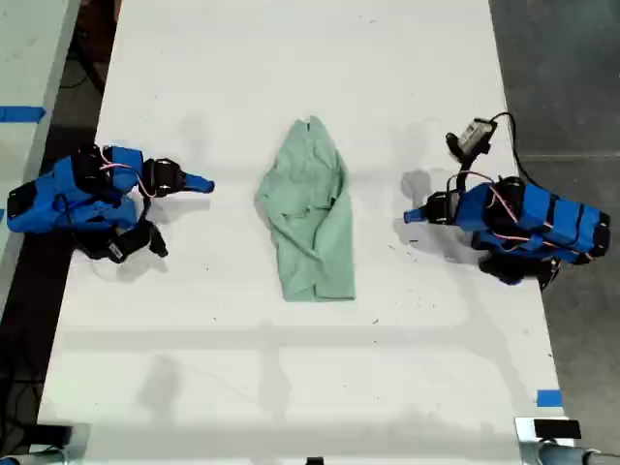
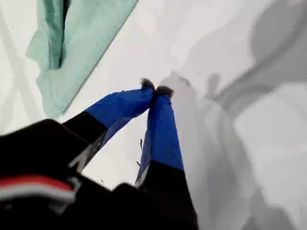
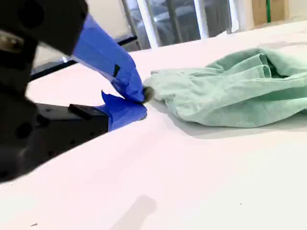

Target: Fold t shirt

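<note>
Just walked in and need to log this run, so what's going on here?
Two blue robot arms sit on a white table with a pale green t shirt lying bunched and roughly folded between them. Neither arm holds it. My first gripper is shut on nothing, its tool tips over bare table beside the shirt. My second gripper sits low on the table with its tips closed, right by the cloth's edge; whether it touches is unclear.

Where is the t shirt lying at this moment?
The t shirt lies bunched at the middle of the white table in the exterior view, between the two blue arms and touching neither gripper.
</note>
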